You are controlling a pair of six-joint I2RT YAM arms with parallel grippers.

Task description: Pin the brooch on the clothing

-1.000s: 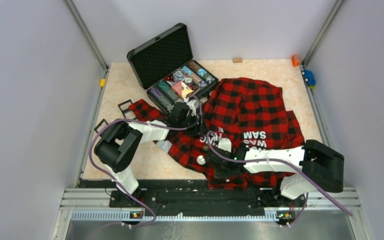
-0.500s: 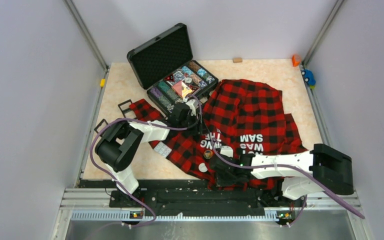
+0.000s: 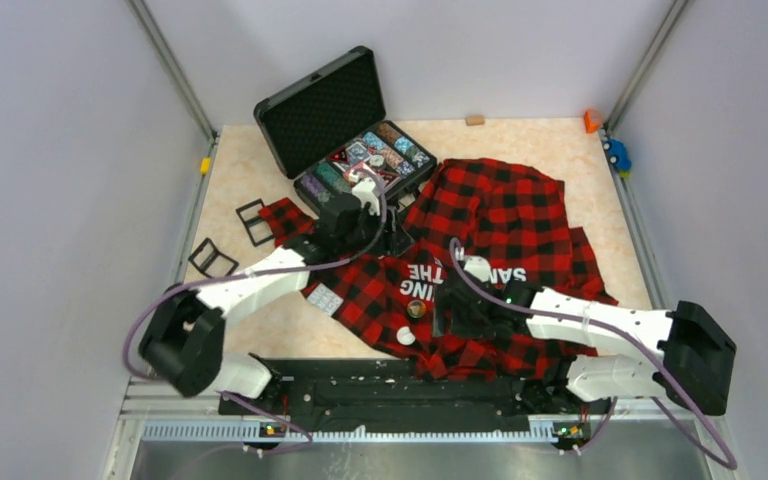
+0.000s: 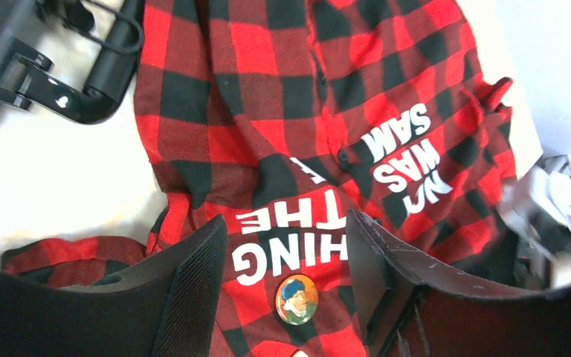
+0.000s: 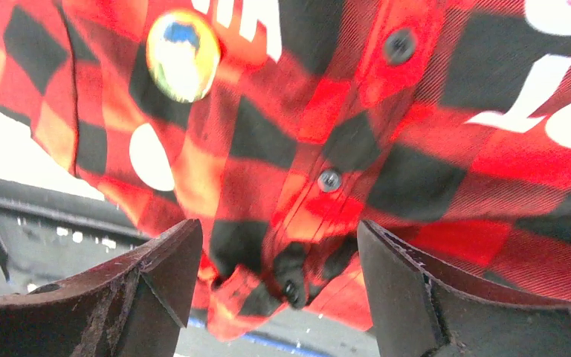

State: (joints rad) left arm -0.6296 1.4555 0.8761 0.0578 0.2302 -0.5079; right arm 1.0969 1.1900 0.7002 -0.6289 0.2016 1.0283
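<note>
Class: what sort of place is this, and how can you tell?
Probably a robot test cell: plain grey walls enclose a table, with robot arms mounted on a rail at its near edge.

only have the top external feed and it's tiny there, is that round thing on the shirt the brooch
observer: yes, the left wrist view shows the brooch face up on the clothing, a painted portrait just below the white HING lettering
operator: anything gripping it
observer: no, the left gripper is open, neither finger touching the brooch
operator: and the other side
observer: the right gripper is open too, the button placket showing between its fingers, brooch up and left in that view
</note>
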